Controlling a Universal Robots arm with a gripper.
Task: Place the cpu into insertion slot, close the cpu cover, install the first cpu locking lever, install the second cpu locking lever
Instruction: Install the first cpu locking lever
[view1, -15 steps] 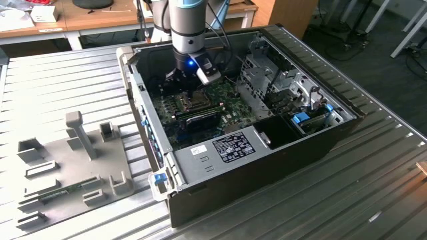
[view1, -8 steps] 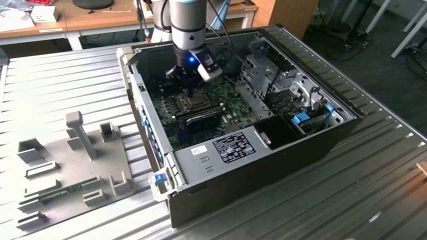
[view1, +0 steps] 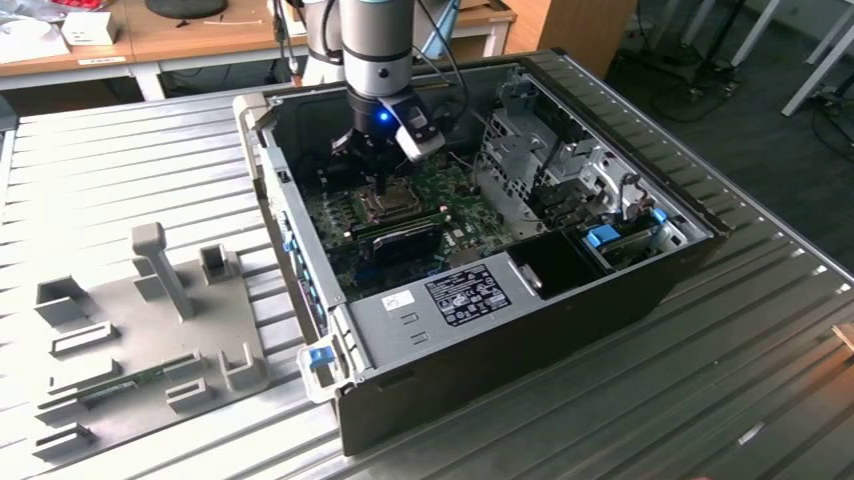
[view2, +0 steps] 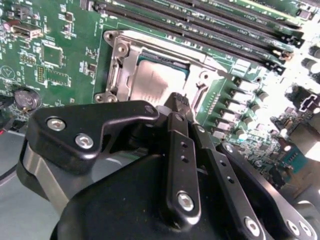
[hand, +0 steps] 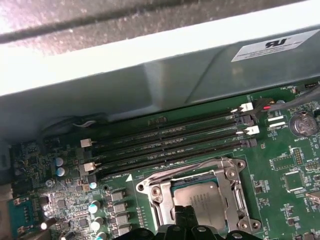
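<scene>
The cpu (hand: 205, 200) sits in the insertion slot (hand: 159, 197) — cpu cover (hand: 235, 192) down around it.

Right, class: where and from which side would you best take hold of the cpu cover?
Probably one bar of its thin frame, pinched at the cut-out edge, coming straight down from above: the cpu cover lies flat over the cpu, leaving only its top face exposed.

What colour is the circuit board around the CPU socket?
Green, clearest in the first wrist view: circuit board around the insertion slot.
</scene>
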